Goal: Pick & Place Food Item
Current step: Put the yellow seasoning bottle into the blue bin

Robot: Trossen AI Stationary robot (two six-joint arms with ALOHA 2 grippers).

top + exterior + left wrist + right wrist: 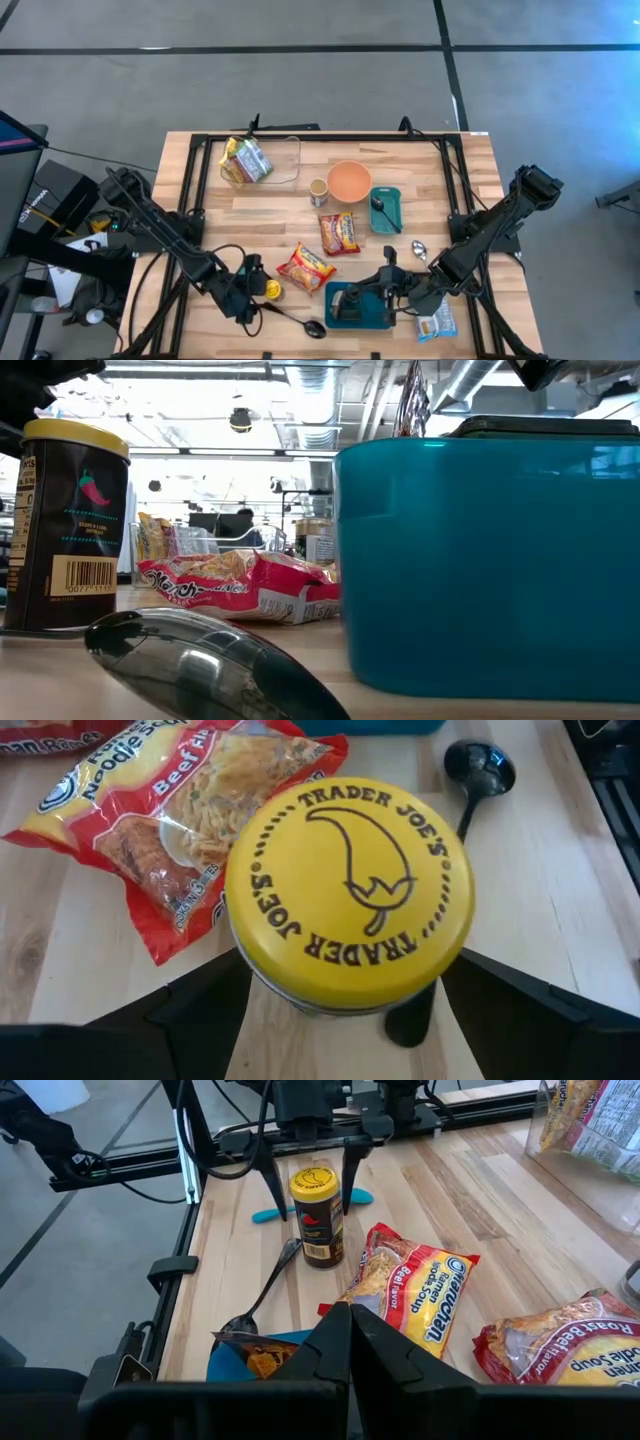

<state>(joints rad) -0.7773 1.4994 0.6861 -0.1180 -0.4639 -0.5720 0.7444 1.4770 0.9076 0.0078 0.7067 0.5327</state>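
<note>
**Spice jar straddled, packet at the bin**

Pale wooden planks make up the desk (270,215), and we take its near edge to be the one at the bottom of the high view. The spice jar (350,895) stands upright close to that edge, left of its middle. It is a dark cylinder with a glossy yellow metal lid.

The left gripper (262,290) has its fingers spread, one on each side of the jar. We read this as lining up for a side grasp on the rigid, round body. We cannot tell whether the pads touch it yet.

A shiny black spoon (478,770) lies just beside the jar, close enough to get nudged. A crinkly red noodle packet (170,830) lies flat beyond the jar, toward the desk's middle.

A smooth teal plastic bin (335,318) sits at the middle of the near edge. The right gripper (350,1320) is over it with its fingers pressed together. A dark foil snack packet (262,1358) shows beside them, but we cannot tell whether they pinch it.
</note>
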